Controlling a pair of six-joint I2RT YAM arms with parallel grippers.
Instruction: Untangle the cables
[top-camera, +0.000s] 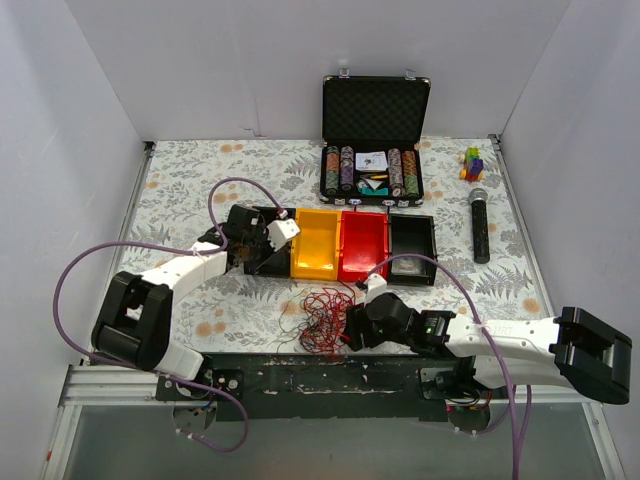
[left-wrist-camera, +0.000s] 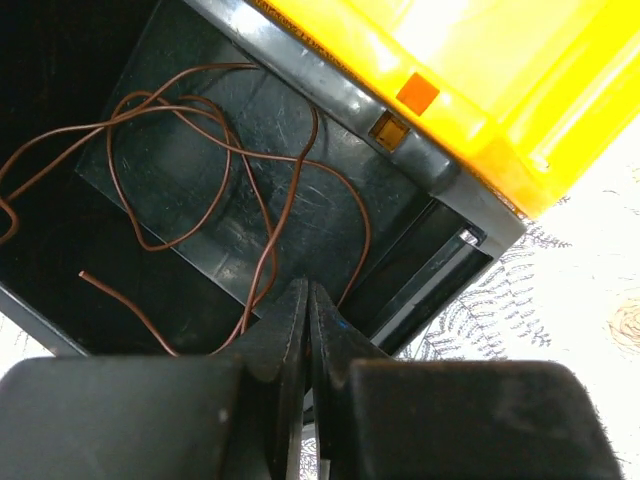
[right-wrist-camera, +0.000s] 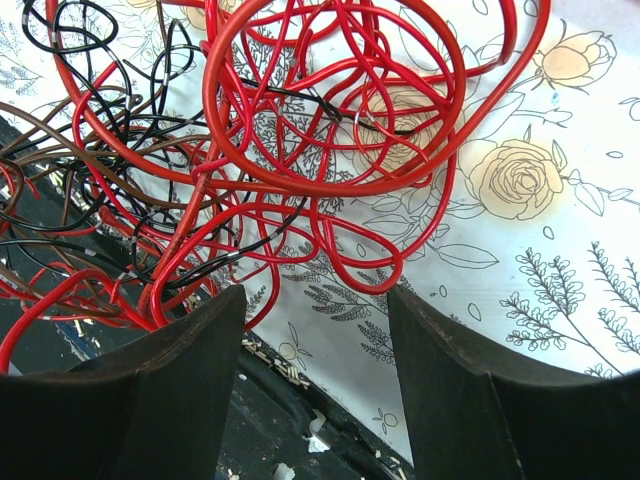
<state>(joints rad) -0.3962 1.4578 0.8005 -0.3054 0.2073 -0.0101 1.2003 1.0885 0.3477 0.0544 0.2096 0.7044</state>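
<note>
Hovering: right gripper (top-camera: 352, 328) jaws apart beside red-and-black cables (top-camera: 320, 318), lower centre of top view | left gripper (left-wrist-camera: 305, 292) jaws pressed together over black bin (left-wrist-camera: 400, 215), centre-left | brown cable (left-wrist-camera: 200, 130) inside bin, reaching fingertips.

Glossy red cables (top-camera: 322, 322), shiny yellow plastic bin (left-wrist-camera: 520, 90)

Plain white walls (top-camera: 250, 70), floral-print table (top-camera: 180, 180) w/ metal rail (top-camera: 100, 388) at front
</note>
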